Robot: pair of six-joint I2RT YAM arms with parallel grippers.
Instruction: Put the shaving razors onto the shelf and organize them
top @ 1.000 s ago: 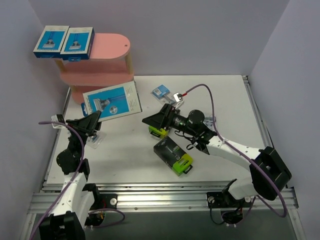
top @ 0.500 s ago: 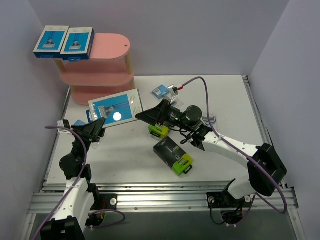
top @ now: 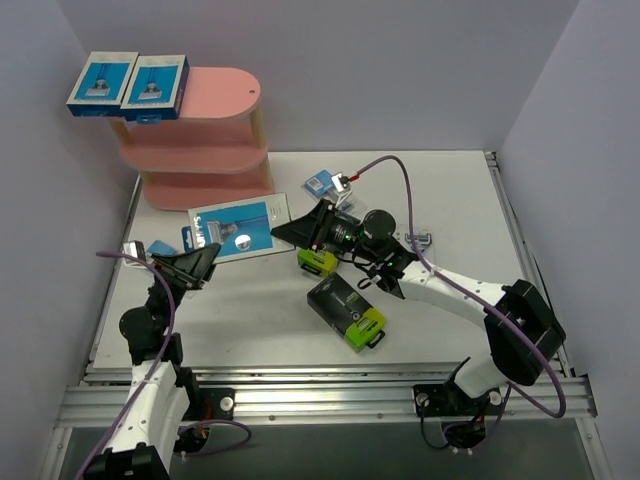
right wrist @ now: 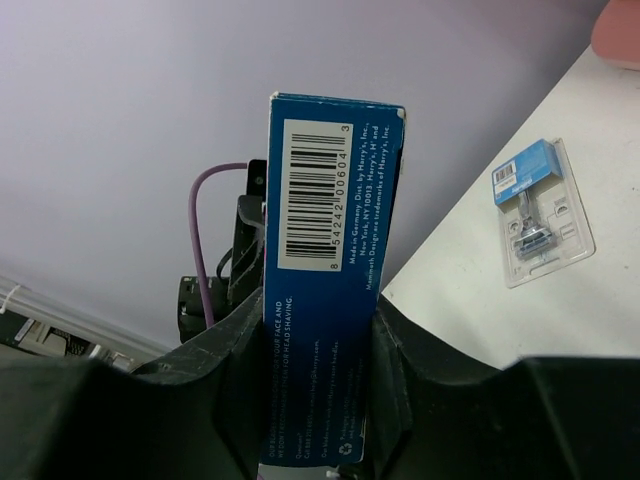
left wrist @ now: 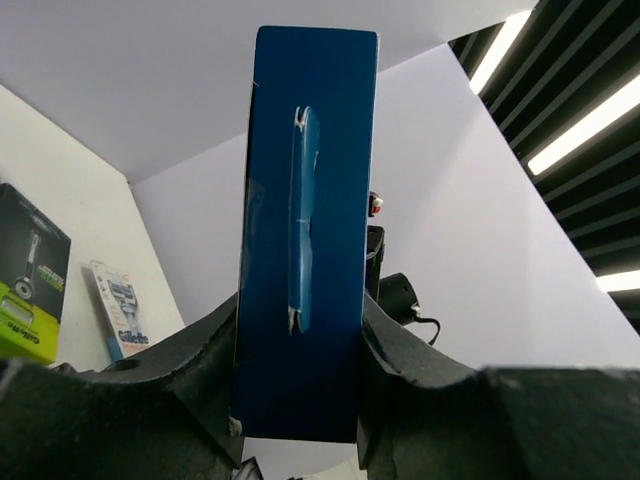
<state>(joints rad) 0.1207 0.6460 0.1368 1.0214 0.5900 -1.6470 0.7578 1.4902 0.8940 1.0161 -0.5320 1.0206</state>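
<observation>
Shelf (top: 215,92) stands back left, with the shelved boxes (top: 128,84) side by side on its top tier, overhanging the left end. Left gripper (top: 196,262) is in front of the shelf, its fingers (left wrist: 195,350) clamped on the near-left end of the held box (top: 235,226). In the wrist view the box's thin edge sits squarely between them. The box lies flat, printed face up. Its long axis runs left-right across the table (top: 450,200), right end slightly farther back. It's off the table. Right gripper (top: 292,232) is closed on the box's right end, fingers (right wrist: 215,360) pressed on both faces, barcode end sticking out. Black box (top: 317,261), lime end showing, is just under the right gripper. Second black box (top: 346,312) is nearer. Blister pack (top: 321,183) lies behind.
</observation>
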